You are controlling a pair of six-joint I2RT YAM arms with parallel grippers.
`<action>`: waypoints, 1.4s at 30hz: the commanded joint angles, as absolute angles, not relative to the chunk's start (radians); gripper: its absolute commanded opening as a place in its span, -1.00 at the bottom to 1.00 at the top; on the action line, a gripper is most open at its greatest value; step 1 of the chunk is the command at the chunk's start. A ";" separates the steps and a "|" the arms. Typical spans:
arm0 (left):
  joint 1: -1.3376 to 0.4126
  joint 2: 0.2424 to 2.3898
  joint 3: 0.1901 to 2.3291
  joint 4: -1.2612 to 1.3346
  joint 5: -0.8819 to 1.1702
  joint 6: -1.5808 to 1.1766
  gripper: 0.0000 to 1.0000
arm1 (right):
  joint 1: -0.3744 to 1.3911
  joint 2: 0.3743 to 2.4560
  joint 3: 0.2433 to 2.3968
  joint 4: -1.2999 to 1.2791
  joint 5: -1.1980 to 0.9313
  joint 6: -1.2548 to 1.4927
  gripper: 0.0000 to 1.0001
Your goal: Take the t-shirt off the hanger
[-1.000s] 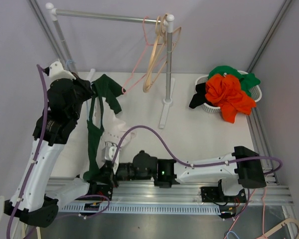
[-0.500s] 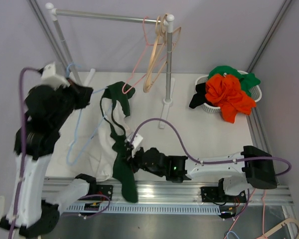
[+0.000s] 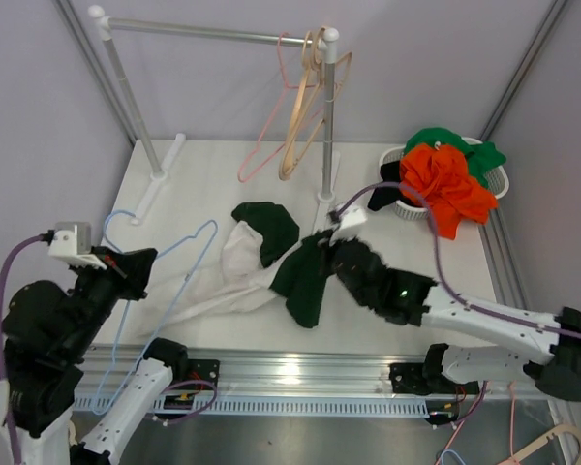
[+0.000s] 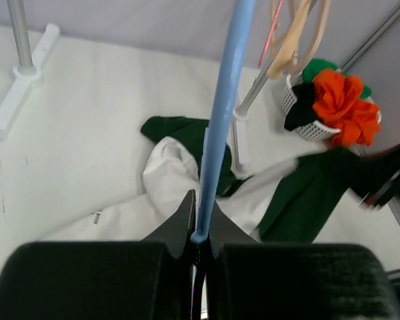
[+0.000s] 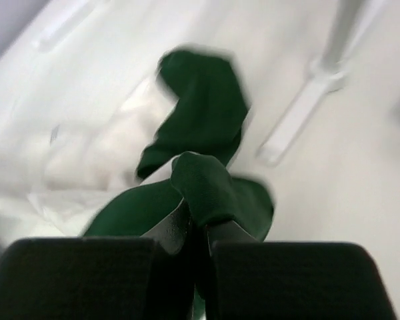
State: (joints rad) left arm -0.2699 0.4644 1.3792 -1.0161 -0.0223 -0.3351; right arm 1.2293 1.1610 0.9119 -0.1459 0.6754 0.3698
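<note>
We saw the left claw [image 4: 200,230] clenched on the blue hanger [image 4: 221,120] at the desk's [image 3: 213,174] near-left corner. The right claw [image 5: 199,225] was grasping green fabric of the t-shirt [image 3: 244,263], which lay crumpled mid-desk.

The right gripper [image 5: 199,228] pinches a green fold of the t-shirt [image 5: 203,113].

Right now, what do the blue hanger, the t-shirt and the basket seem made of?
Blue hanger: thin smooth rod, matte blue; coated wire or plastic, hard to tell. T-shirt: soft cloth, white and green, crumpled in folds. Basket: likely white plastic, openwork wall.
</note>
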 commanded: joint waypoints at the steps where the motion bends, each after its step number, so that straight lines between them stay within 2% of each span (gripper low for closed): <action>1: -0.262 0.486 1.348 -1.005 0.012 -0.321 -0.99 | 1.002 0.972 0.948 -0.031 0.621 0.220 -1.00; 3: -0.262 0.488 1.328 -0.985 0.044 -0.324 -0.99 | 0.860 0.942 0.985 0.038 0.479 0.131 -1.00; 4: -0.262 0.488 1.316 -0.977 0.049 -0.324 -0.99 | 0.700 0.943 1.012 0.072 0.397 0.115 -1.00; 5: -0.262 0.489 1.306 -0.970 0.055 -0.324 -0.99 | 0.616 0.987 1.108 0.071 0.232 0.109 -1.00; 7: -0.262 0.495 1.296 -0.956 0.057 -0.319 -0.99 | 0.412 1.063 1.237 0.045 0.055 0.097 -1.00; 8: -0.262 0.500 1.293 -0.953 0.060 -0.318 -0.99 | 0.364 1.136 1.350 0.054 -0.115 0.078 -1.00; 11: -0.262 0.515 1.287 -0.945 0.063 -0.310 -0.99 | 0.224 1.227 1.448 0.269 -0.213 0.067 -1.00; 12: -0.262 0.517 1.282 -0.943 0.066 -0.305 -0.99 | 0.183 1.314 1.533 0.388 -0.274 0.090 -1.00; 15: -0.261 0.532 1.285 -0.940 0.069 -0.304 -0.99 | 0.054 1.545 1.821 0.487 -0.252 0.250 -1.00; 18: -0.262 0.549 1.292 -0.936 0.080 -0.299 -0.99 | 0.029 1.722 1.920 0.686 -0.090 0.292 -1.00; 20: -0.262 0.575 1.304 -0.939 0.074 -0.290 -0.99 | 0.028 1.816 2.066 0.686 0.093 0.267 -1.00; 22: -0.262 0.595 1.316 -0.940 0.066 -0.276 -0.99 | 0.018 1.952 2.252 0.669 0.124 0.259 -1.00; 25: -0.262 0.629 1.327 -0.920 0.060 -0.270 -0.99 | 0.015 2.049 2.345 0.631 0.227 0.281 -1.00; 28: -0.262 0.652 1.307 -0.879 0.069 -0.278 -0.99 | 0.020 2.030 2.242 0.563 0.245 0.250 -1.00; 32: -0.262 0.683 1.289 -0.831 0.075 -0.291 -0.99 | 0.020 1.846 1.779 0.490 0.537 0.316 -1.00; 35: -0.261 0.712 1.282 -0.808 0.103 -0.305 -0.99 | 0.014 1.724 1.547 0.349 0.679 0.382 -1.00; 37: -0.261 0.724 1.273 -0.784 0.117 -0.311 -0.99 | 0.009 1.694 1.485 0.254 0.713 0.429 -0.99; 39: -0.261 0.730 1.272 -0.773 0.124 -0.319 -0.99 | -0.004 1.710 1.439 0.154 0.674 0.408 -0.85; 42: -0.261 0.741 1.276 -0.752 0.124 -0.325 -0.99 | -0.043 1.801 1.457 -0.027 0.692 0.365 -0.95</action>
State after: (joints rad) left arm -0.2684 0.7345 1.2716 -0.8276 0.0933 -0.3061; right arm -0.0093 1.7790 1.4364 0.1364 0.6033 0.3656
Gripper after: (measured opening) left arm 0.037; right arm 0.043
